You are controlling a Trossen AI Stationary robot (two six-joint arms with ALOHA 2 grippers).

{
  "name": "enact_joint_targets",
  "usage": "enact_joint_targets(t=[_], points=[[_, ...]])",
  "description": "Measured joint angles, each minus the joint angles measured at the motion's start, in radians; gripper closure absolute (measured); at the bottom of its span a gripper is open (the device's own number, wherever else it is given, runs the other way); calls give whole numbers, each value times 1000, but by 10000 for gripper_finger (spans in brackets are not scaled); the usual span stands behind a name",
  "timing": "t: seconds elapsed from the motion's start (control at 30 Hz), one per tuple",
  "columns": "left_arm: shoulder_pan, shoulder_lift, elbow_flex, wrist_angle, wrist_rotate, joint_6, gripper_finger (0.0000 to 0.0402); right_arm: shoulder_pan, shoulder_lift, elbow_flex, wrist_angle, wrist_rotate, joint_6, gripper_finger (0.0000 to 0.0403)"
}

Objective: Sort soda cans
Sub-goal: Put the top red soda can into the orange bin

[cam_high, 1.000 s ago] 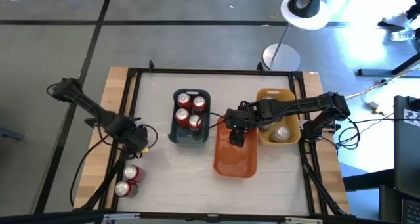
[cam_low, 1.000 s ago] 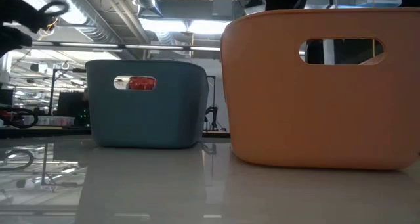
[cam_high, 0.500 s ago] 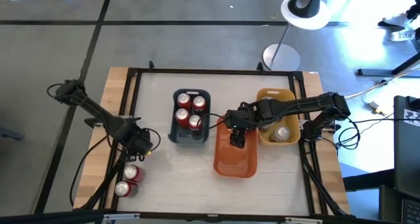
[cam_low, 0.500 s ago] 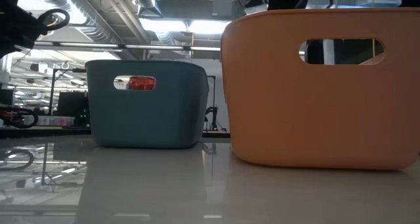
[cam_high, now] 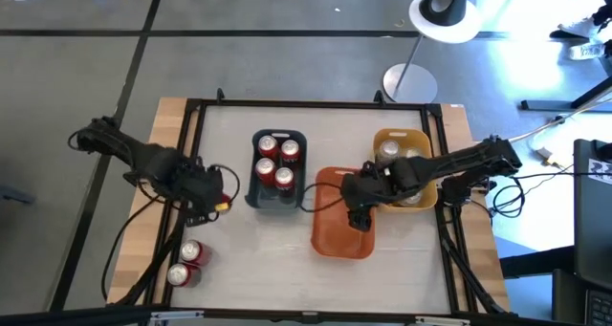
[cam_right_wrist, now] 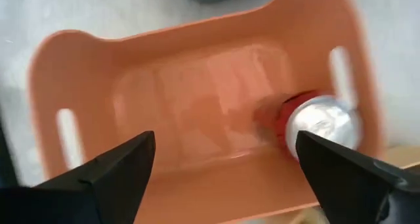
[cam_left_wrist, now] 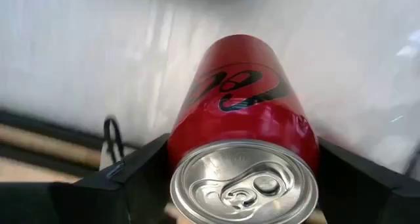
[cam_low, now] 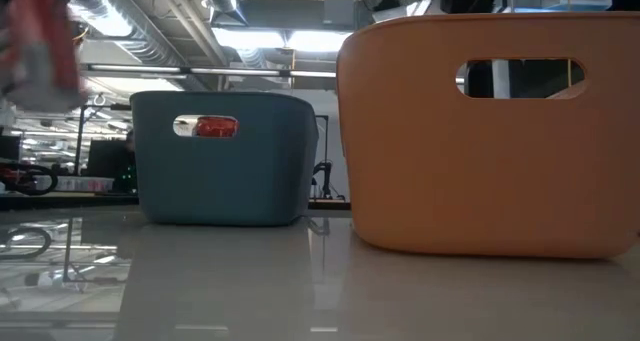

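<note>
My left gripper (cam_high: 206, 199) hangs over the table's left part, pointing down, shut on a red soda can (cam_left_wrist: 239, 119). That can shows blurred at the low view's upper left (cam_low: 40, 46). Two more red cans (cam_high: 185, 263) lie by the near left corner. A blue-grey bin (cam_high: 278, 133) holds four red cans (cam_high: 277, 161). My right gripper (cam_high: 359, 214) hovers open above the orange bin (cam_high: 339, 242), in which a red can (cam_right_wrist: 315, 124) lies. A yellow bin (cam_high: 402, 135) holds silver cans (cam_high: 386, 152). My left gripper pinches the red can between its two fingers, on the side wall just under the silver top (cam_left_wrist: 178, 145). The fingers (cam_left_wrist: 134, 178) come from above, pointing down. The can hangs upright, top up, lifted clear of the table.
The three bins stand side by side across the table's middle, the orange one nearest the front edge. A black frame (cam_high: 191, 125) runs round the table. Cables trail from both arms. Bare tabletop lies in front of the blue-grey bin (cam_low: 225, 156).
My left gripper has risen with the red can, which has come off the table and into the low view's upper left. My right gripper has moved toward the table's near right over the orange bin, uncovering the yellow bin, and stays open.
</note>
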Motion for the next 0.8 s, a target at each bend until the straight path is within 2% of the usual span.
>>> enact_joint_targets(t=[0.1, 0.23, 0.33, 0.43, 0.57, 0.8], points=[[30, 2, 87, 7, -33, 14, 104, 37, 5, -13, 31, -26, 95, 36], [77, 9, 165, 60, -120, 51, 104, 64, 15, -14, 29, -60, 114, 36], [106, 31, 180, 196, -155, 132, 104, 92, 17, -14, 0, 14, 131, 40], [135, 75, 181, 342, -156, 235, 104, 133, 12, -14, 0, 86, 112, 69], [164, 172, 181, 481, -156, 355, 104, 190, 10, -14, 13, 203, 81, 158], [215, 330, 189, 711, -116, 482, 104, 237, 1, -14, 57, 357, 38, 377]])
